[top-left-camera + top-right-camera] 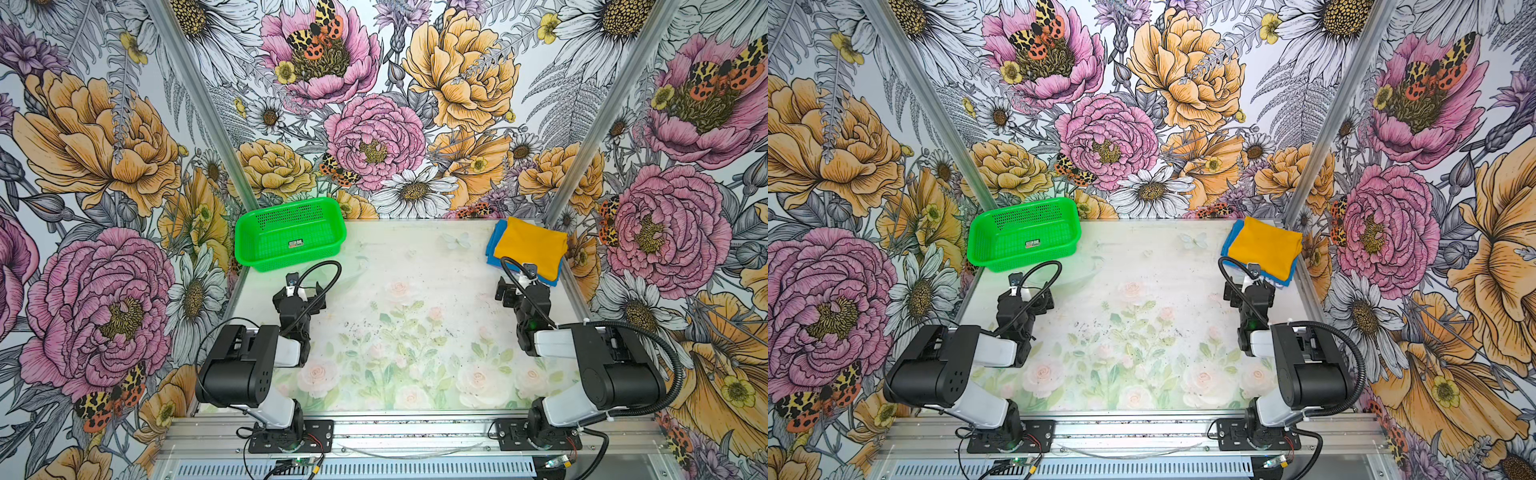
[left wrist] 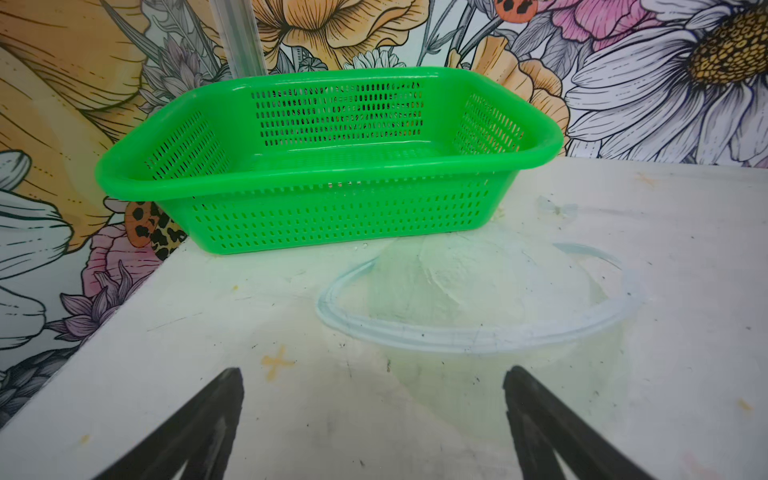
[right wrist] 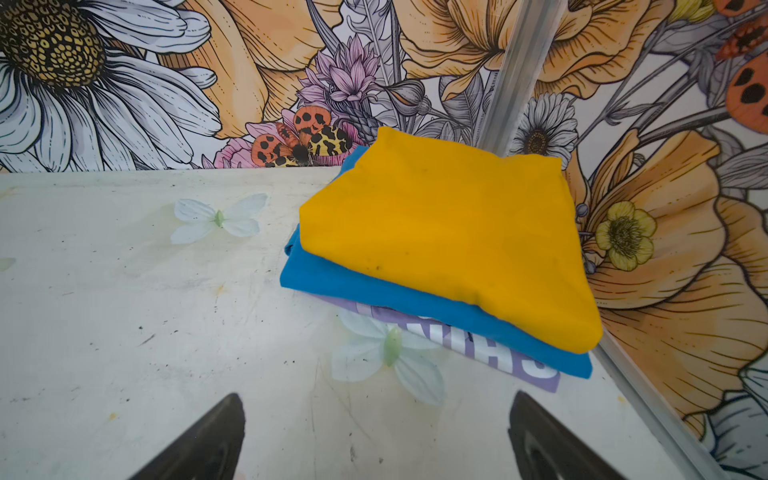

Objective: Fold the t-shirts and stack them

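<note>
Mustard-yellow t-shirt (image 3: 449,232), folded flat, lies stacked on the folded blue t-shirt (image 3: 353,286), white lettering on the lilac garment beneath it, in the tabletop's (image 1: 415,257) far right corner; left gripper (image 2: 372,370) and right gripper (image 3: 377,394) both have jaws spread, empty.

White block lettering (image 3: 490,351) is showing upside down on a lilac band (image 3: 540,380) under the blue t-shirt (image 3: 415,299) (partly covered, maybe "SH…"); the sticker (image 1: 296,244) in the green basket (image 1: 291,216) is showing too small to read.

mustard-yellow shirt (image 3: 449,232) plain | lilac shirt (image 3: 374,291) white lettering | basket (image 2: 332,216) green perforated
</note>
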{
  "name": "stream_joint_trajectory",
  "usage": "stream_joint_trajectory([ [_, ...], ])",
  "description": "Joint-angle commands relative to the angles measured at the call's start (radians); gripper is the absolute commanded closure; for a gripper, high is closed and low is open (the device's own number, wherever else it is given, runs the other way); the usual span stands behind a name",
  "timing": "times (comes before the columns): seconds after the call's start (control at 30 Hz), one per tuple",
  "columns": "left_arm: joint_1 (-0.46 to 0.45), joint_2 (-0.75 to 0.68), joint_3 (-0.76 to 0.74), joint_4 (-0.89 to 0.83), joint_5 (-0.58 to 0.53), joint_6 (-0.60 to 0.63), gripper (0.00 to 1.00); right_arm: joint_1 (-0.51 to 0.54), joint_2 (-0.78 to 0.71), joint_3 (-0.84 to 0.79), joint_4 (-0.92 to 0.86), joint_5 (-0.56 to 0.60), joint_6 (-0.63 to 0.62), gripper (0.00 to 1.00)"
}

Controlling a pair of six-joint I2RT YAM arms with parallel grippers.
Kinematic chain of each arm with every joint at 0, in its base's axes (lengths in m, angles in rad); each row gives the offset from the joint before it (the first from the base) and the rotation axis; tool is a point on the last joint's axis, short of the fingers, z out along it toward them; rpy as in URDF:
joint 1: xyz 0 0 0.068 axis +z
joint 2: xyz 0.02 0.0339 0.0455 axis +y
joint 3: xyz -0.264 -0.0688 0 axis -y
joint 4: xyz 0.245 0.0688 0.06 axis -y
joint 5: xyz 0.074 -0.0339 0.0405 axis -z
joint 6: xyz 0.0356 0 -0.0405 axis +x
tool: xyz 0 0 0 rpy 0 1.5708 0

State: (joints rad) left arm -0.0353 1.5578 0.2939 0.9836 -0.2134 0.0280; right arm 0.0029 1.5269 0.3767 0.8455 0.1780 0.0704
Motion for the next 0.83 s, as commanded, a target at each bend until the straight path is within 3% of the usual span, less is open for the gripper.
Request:
stream_joint_trajectory([
  [0.0,-0.003,-0.017,0.068,-0.036,0.035,0.012,0.01,-0.006,0.008,0.009,0.037,-0.018,0.015,0.00],
  [0.8,0.018,-0.008,0.080,-0.038,0.034,-0.018,0.01,-0.006,0.012,0.013,0.029,-0.066,-0.006,0.01],
])
